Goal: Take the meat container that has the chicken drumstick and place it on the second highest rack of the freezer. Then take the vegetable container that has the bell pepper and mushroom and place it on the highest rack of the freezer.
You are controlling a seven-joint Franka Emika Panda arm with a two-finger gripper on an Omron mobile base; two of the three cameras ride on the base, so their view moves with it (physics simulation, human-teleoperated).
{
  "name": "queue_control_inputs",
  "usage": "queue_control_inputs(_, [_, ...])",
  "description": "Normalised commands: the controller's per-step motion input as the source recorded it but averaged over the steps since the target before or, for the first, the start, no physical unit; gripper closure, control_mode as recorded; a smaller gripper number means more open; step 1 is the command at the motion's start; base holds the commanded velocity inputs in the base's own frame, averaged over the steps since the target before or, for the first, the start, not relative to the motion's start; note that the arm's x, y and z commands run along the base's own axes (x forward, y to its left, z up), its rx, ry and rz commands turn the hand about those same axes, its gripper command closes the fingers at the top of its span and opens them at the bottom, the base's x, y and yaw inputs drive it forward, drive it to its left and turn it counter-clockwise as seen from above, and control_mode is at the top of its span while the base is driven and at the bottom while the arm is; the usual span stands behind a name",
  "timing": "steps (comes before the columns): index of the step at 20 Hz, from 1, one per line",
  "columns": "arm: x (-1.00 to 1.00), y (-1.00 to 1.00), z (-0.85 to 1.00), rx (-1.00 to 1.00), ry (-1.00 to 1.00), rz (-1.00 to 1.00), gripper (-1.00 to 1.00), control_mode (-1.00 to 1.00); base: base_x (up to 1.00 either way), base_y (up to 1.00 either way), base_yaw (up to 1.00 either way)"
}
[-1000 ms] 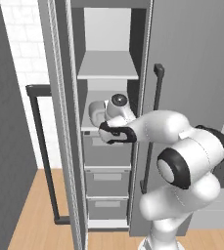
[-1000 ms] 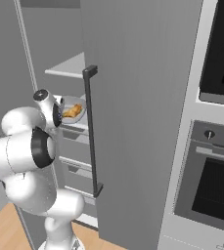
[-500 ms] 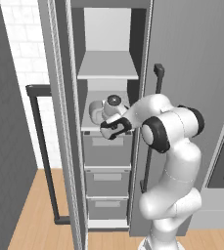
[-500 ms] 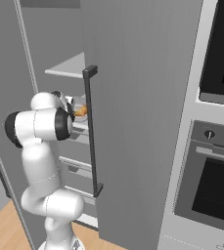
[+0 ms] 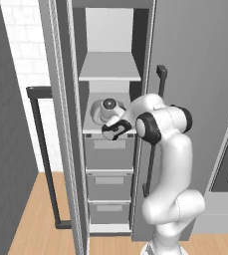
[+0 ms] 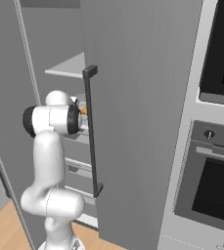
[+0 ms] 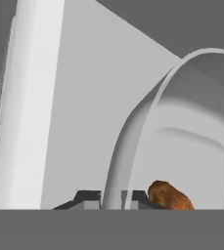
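- We have our two-finger gripper (image 7: 112, 199) pinched narrow on the curved rim of the pale grey meat container (image 7: 191, 132), which sits on the lower light-grey shelf (image 5: 96, 130) of the tall grey freezer (image 5: 105, 64).
- The small golden-brown chicken drumstick (image 7: 168, 195) lies inside the container, just beside our fingertips (image 7: 139, 197).
- If we let go while the container overhangs the shelf edge, we judge it could tip out; pulling back with the jaws closed would drag it along.
- Compared with a second ago, our elbow has swung up and in towards the freezer, and the hand sits further over the shelf.
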Motion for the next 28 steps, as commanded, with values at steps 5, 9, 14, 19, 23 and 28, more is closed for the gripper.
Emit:
queue_control_inputs(5, [0.45, 0.0, -0.27, 0.0, -0.02, -0.03, 1.0, -1.0, 0.0, 0.0, 0.0])
queue_control_inputs(9, [-0.07, -0.01, 0.06, 0.0, -0.08, 0.0, -1.0, -1.0, 0.0, 0.0, 0.0])
queue_control_inputs(14, [-0.89, 0.0, 0.67, 0.01, -0.05, 0.0, -1.0, -1.0, 0.0, 0.0, 0.0])
queue_control_inputs(19, [-1.0, 0.0, 1.0, 0.05, 0.04, 0.0, -1.0, -1.0, 0.0, 0.0, 0.0])
queue_control_inputs(23, [-1.0, -0.07, 1.0, 0.05, 0.19, 0.0, -1.0, -1.0, 0.0, 0.0, 0.0])
queue_control_inputs(28, [-1.0, -0.18, 1.0, 0.01, 0.19, 0.0, -1.0, -1.0, 0.0, 0.0, 0.0])
